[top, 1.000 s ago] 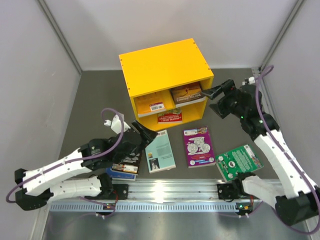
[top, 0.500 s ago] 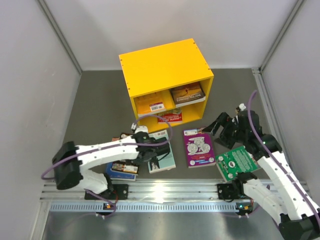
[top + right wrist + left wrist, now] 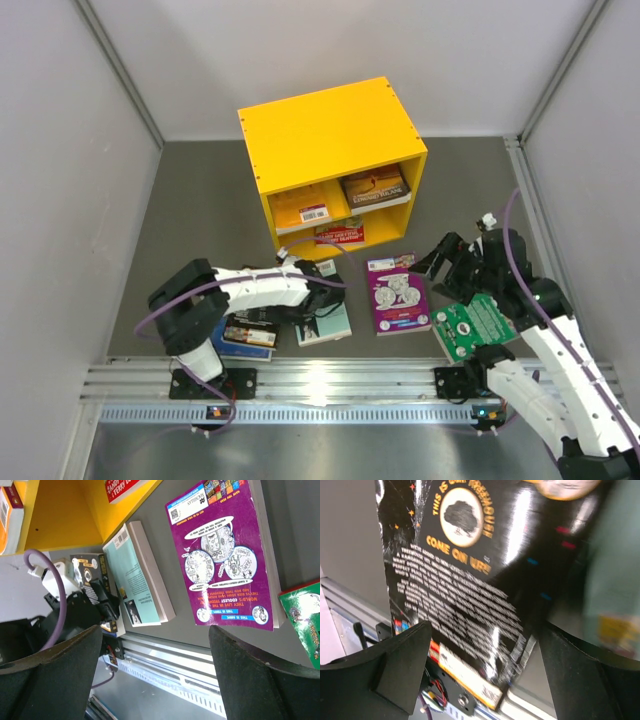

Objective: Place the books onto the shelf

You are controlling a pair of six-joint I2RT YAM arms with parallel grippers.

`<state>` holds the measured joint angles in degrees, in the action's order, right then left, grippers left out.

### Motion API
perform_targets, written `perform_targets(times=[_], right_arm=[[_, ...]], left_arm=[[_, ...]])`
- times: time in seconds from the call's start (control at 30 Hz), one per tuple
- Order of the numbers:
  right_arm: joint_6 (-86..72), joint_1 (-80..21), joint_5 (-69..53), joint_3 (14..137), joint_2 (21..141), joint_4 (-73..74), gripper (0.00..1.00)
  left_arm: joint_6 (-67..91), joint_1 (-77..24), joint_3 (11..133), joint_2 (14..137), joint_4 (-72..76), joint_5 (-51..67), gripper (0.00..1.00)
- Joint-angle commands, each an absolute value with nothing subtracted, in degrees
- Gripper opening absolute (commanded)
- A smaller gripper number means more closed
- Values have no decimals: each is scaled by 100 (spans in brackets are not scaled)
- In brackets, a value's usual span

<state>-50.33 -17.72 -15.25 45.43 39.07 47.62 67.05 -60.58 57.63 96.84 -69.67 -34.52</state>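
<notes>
Books [image 3: 375, 188] in thin glossy paperback are what we must shelve. 3 already lie inside the bright yellow wooden shelf [image 3: 330, 140], which stands toward the far edge of the dark grey table [image 3: 195, 200]. Along the near edge lie 4 more that we can tell apart: a black paperback [image 3: 470, 580] on a low stack toward the near left corner, then a teal paperback [image 3: 132, 582], a purple paperback [image 3: 225, 555] and a green paperback [image 3: 478, 322] toward the right edge.

We judge them light, bendy and slick, lying flat with little for a finger to get under. The best hold is probably across a free edge or the spine, where the pages are stiffest. The black paperback, raised on its stack, offers that edge most readily.

Our left fingers [image 3: 402, 655] are spread wide just over the black cover, pinching nothing; whether they touch it we cannot tell. Our right fingers [image 3: 55, 675] are spread wide too, empty, hanging above the table near the purple paperback.
</notes>
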Motion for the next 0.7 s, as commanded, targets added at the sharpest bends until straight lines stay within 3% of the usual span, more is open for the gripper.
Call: perform_targets(times=[0.0,0.1,0.17,0.23,0.3,0.33,0.37,0.67], right_arm=[[-4904,-1723,-1529,4650,3744,4904,87],[-4904,-1714,-1538,4588,3726,4957,87],[-4896,-1705,-1529,4588,3753,4957,87],[-4878,-1714,-1503,4623,3805,4948,87],[-4860,-1714,-1486,4658,3849,4948,86],[-4843,-1714,-1485,4658,3876,4957,86],[-4843,-1714,-1477,4676,3885,4957,86],[-4860,-1714,-1494,4272,3700,4948,86]], left_arm=[[6127,-5714,5274,9159,-6391,-3323,91],[5776,-5520,5098,9026,-5969,-3174,84],[5643,-5502,5098,9044,-5731,-3112,64],[5485,-5502,5080,9035,-5512,-2849,50],[5484,-5502,5010,8956,-5257,-2594,25],[5476,-5511,4975,8869,-5160,-2462,7],[5502,-5519,4992,8807,-5098,-2365,0],[5932,-5933,5747,7867,-5151,-1188,0]])
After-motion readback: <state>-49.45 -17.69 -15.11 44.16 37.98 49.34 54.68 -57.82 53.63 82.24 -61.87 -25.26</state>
